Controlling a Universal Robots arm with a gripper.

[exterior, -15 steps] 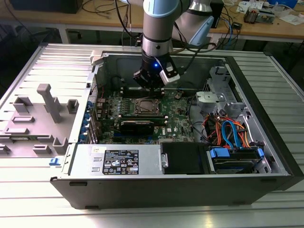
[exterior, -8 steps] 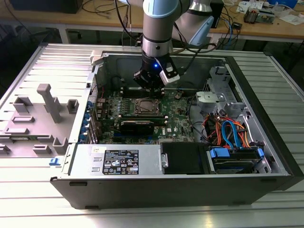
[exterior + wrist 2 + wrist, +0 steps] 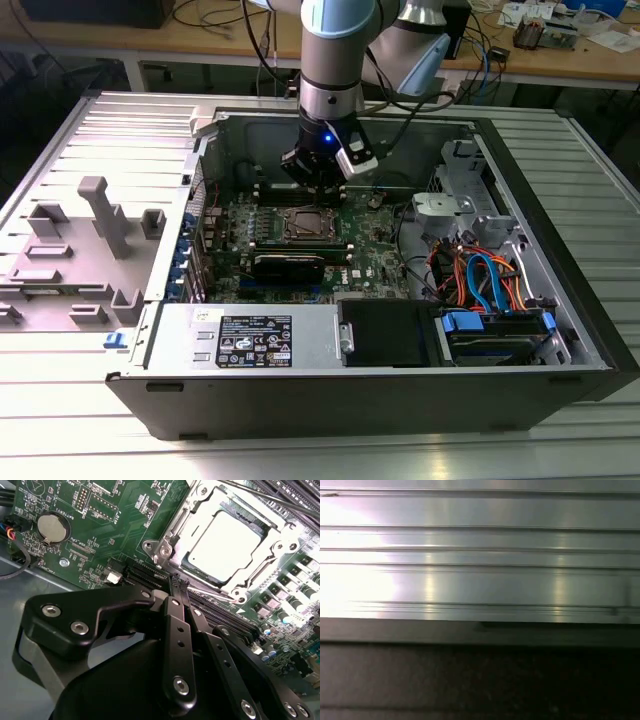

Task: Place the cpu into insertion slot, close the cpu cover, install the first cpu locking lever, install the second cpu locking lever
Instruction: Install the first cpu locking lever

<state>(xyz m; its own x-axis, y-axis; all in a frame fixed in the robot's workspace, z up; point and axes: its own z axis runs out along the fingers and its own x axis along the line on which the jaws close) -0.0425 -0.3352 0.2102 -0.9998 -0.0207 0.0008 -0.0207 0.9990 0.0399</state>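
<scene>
End effector (image 3: 179,586) closed and empty, just beside insertion slot (image 3: 240,545), cpu (image 3: 225,545) seated inside (cpu cover (image 3: 197,510) down).

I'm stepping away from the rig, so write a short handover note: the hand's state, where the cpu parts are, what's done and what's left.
Hand: fingers together, holding nothing, just beside the insertion slot over the motherboard.
Cpu: seated in the slot.
Cpu cover: appears closed down around the chip.
Done: cpu placed, cover apparently shut.
Left: whether either locking lever is latched cannot be told; check both.
</scene>
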